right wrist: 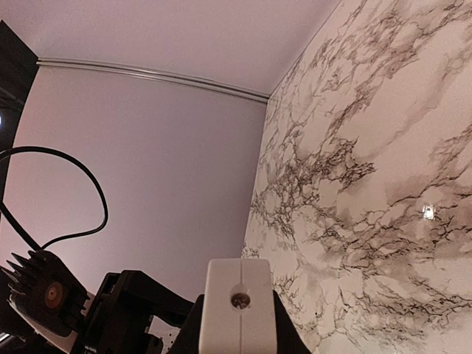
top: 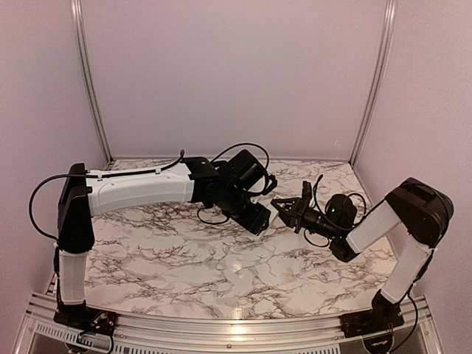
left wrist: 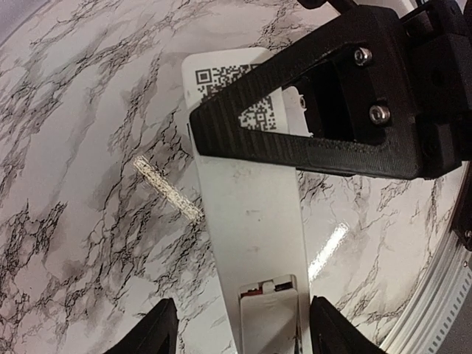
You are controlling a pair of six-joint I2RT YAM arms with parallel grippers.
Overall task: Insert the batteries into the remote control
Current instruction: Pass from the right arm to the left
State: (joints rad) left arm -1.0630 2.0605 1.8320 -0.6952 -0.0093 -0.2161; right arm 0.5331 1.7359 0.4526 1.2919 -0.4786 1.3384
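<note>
The white remote control (left wrist: pixel 254 221) is seen from its back, with a QR sticker at its far end. My right gripper (right wrist: pixel 237 328) is shut on that far end; the end face (right wrist: pixel 240 302) shows between its jaws. Its black finger (left wrist: pixel 295 110) crosses the sticker. My left gripper (left wrist: pixel 243 335) is open and straddles the battery end, with a gap on the left side. The compartment cover (left wrist: pixel 269 324) is almost closed; a red and black sliver (left wrist: pixel 273 286) shows at its edge. No loose batteries are in view. In the top view the grippers (top: pixel 258 219) (top: pixel 284 209) meet above the table's middle and hide the remote.
A short pale glittery streak (left wrist: pixel 168 190) lies on the marble table (top: pixel 162 251) left of the remote. A small white speck (top: pixel 237 267) sits nearer the front edge. Cables loop behind both wrists. Walls close in the back and sides.
</note>
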